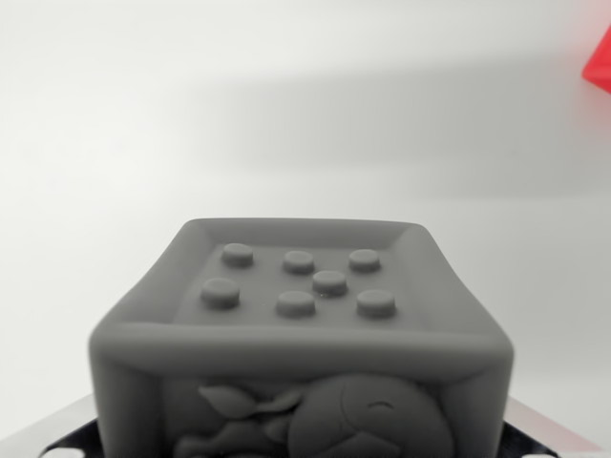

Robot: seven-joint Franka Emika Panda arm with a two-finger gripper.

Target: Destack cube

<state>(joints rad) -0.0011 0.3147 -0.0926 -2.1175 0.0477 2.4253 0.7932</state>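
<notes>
1. At six o'clock, closest to me, a grey cube fills the lower frame, with a raised figure on its near face.
2. Its recessed top shows seven round studs.
3. Metal slivers flank its base at the bottom corners; whether my claw is apart or clamped I cannot tell.
4. Beyond lies a white surface.
5. At two o'clock, farthest off, a red object is cut by the edge.

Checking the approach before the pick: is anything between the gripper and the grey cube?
Nothing visible is in the way. The grey cube fills the lower wrist view, its studded top uncovered. A red object sits far off at the view's upper right.
</notes>
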